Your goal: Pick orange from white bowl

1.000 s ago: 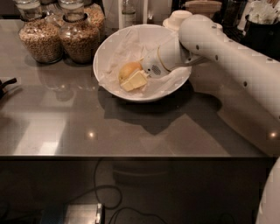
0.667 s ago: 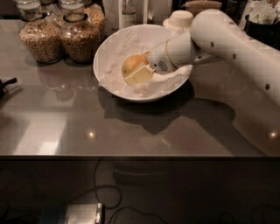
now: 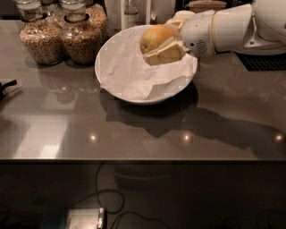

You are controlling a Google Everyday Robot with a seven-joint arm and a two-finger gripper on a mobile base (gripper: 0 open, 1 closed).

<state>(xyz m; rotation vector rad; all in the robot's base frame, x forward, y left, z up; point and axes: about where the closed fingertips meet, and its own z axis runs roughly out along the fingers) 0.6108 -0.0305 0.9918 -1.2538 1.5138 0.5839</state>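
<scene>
The orange (image 3: 154,37) is round and yellow-orange, held in my gripper (image 3: 163,42) above the white bowl (image 3: 111,85). The gripper comes in from the right on a white arm, and its cream-coloured fingers (image 3: 164,53) are shut on the fruit from both sides. The bowl is wide and shallow, lined with crumpled white paper (image 3: 134,71), and stands on the dark countertop. The orange hangs over the bowl's far right part, clear of the paper.
Two glass jars of grain (image 3: 40,38) (image 3: 80,38) stand behind the bowl at the left. A bottle (image 3: 130,13) and stacked cups (image 3: 183,15) stand at the back. A black mat (image 3: 263,60) lies at the right. The counter's front edge (image 3: 143,159) runs across the lower view.
The gripper has lifted the orange up out of the bowl; earlier it was low inside the bowl on the paper. The arm has risen and now reaches in more level.
</scene>
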